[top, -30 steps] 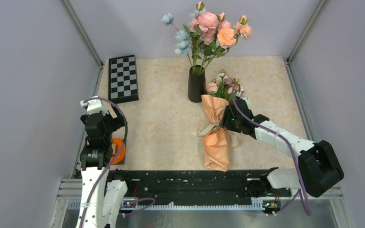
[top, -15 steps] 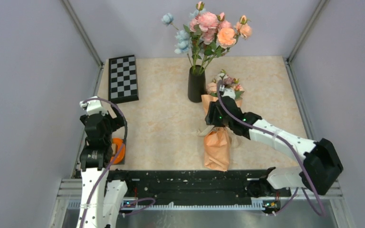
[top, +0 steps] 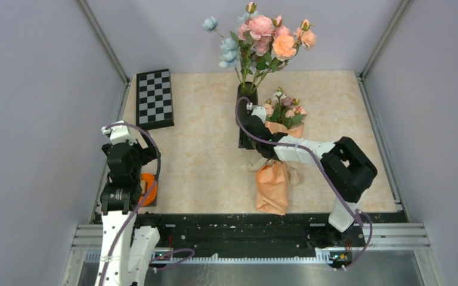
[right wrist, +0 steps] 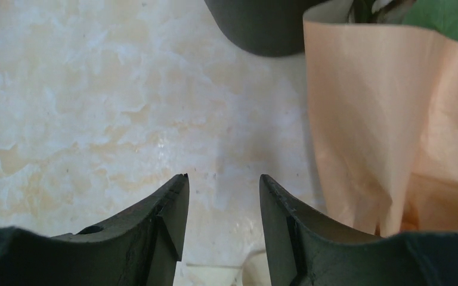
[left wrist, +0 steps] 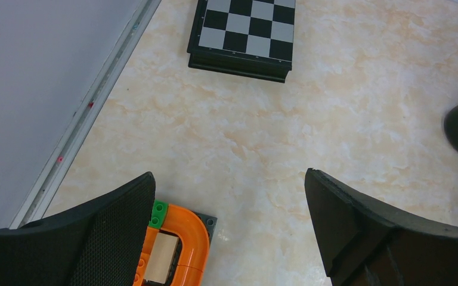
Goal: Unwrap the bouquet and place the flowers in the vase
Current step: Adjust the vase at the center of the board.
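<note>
Step in hand: opening the wrap; your right end effector (right wrist: 222, 179) is half spread with nothing between its fingers, low over the bare tabletop (right wrist: 95, 89), just left of the peach paper in its wrist view; shift it right onto a free paper edge and pinch paper only, not stems; judged risk: the vase (top: 247, 95) stands close above it in that view and could be knocked. Left end effector (left wrist: 229, 176): spread wide, empty, parked at the left of the overhead frame; bring it in to steady the cone. Item: the bouquet (top: 272, 179), centre of the overhead frame, lying with its tail toward the bottom edge; peach-orange cone, tan kraft at the waist, still wrapped; the flowers (top: 283, 110), cream, pink and mauve, beside the vase.
</note>
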Tool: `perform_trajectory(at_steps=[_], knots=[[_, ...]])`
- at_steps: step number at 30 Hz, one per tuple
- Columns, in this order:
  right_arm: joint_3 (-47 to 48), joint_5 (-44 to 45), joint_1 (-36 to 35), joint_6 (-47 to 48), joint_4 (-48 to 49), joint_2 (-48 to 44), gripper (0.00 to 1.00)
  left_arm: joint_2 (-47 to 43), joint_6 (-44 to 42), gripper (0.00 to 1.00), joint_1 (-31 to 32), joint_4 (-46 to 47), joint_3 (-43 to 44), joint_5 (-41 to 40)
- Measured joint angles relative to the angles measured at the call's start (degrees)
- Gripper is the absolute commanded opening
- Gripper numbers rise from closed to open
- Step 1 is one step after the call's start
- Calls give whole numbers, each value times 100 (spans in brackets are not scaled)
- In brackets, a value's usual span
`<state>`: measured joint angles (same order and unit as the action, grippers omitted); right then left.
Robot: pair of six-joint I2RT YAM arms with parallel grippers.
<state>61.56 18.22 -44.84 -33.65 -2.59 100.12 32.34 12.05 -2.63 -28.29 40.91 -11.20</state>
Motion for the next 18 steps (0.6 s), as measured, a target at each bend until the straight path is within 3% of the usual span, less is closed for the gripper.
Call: perform_trajectory(at_steps=[8,18], knots=[[704,415,0,232,260,802,47,-55,0,99,7,0,0,-4],[758,472,120,407,498,1239,47,-59,0,99,4,0,0,-7]])
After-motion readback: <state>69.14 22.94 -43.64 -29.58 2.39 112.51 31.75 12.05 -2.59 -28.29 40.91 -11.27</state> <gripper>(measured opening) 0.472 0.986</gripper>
